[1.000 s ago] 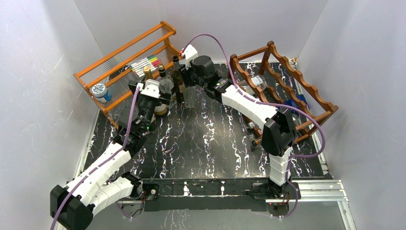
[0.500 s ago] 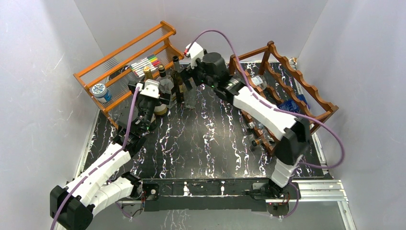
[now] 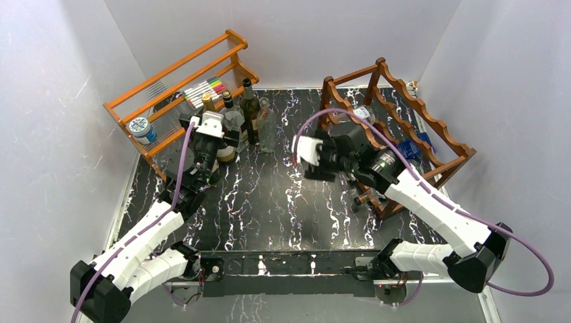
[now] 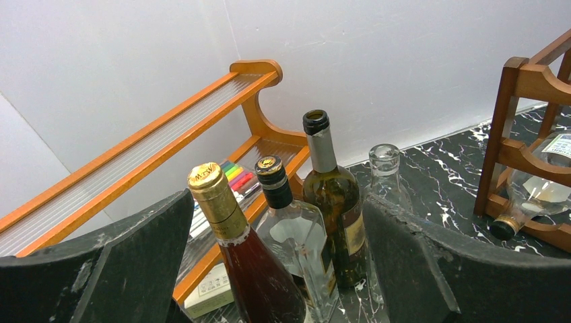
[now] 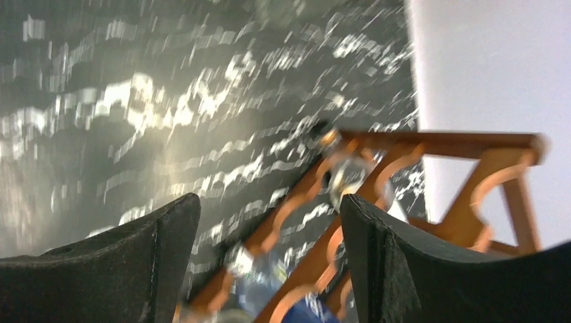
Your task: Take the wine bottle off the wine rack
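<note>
Table [image 3: 283, 202]: black marbled top carrying both racks, arm bases at its bottom edge in the top view.
Right gripper [image 5: 266, 215]: right of centre in the top view, just left of the wine rack. Its jaws stand apart with nothing between them, so it is released and empty. Its wrist view is blurred.
Left gripper [image 4: 275, 202]: left of centre, fingers spread wide and not touching the bottle necks ahead of it. It holds nothing.
Wine rack [image 4: 528, 77]: dark scalloped frame at the right of the top view, loaded.
Bottles in it: a clear bottle [image 3: 364, 113] lies on its side in an upper tier, a blue bottle [image 3: 409, 148] sits lower right, and a third bottle [image 3: 361, 197] pokes out at the bottom tier.
Standing bottles [image 4: 323, 202]: four upright at upper centre, beside the orange rack [image 4: 168, 128] and well apart from the wine rack.
Done: judging by that upright group, some unloading looks finished.
Left: neither gripper has a bottle, so this removal is not yet begun. Which bottle is meant I cannot tell.
Next: probably the right gripper, being nearest, lines up on a neck and closes.
</note>
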Motion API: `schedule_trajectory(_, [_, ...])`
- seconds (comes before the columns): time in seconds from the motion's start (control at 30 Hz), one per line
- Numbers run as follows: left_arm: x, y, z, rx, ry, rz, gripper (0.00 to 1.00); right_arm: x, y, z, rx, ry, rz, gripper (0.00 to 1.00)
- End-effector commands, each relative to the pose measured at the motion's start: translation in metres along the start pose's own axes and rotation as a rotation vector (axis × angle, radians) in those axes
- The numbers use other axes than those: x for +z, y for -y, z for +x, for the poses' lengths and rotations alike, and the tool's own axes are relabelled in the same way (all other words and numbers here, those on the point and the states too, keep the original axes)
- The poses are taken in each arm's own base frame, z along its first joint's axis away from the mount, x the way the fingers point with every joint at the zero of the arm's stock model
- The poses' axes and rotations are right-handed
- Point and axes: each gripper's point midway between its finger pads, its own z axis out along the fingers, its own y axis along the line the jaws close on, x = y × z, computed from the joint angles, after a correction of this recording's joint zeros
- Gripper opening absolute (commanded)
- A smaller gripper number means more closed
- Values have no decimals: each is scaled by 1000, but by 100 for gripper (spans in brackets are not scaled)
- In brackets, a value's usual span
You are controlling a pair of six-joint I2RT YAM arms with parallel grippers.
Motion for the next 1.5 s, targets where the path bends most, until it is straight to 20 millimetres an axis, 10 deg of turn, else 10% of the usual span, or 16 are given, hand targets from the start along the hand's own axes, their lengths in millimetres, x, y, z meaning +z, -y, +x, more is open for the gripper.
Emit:
schedule_trajectory(0.0, [-3, -9, -21, -39, 61, -33, 96, -19, -39, 65, -249, -201, -148, 86])
schedule_trajectory(0.4, [-4, -9, -20, -37, 65, -41, 98, -7, -66, 178, -372, -733, -304, 74])
schedule_trajectory(1.47, [-3, -8, -16, -25, 62, -46, 98, 54, -50, 269, -427, -960, -72, 75])
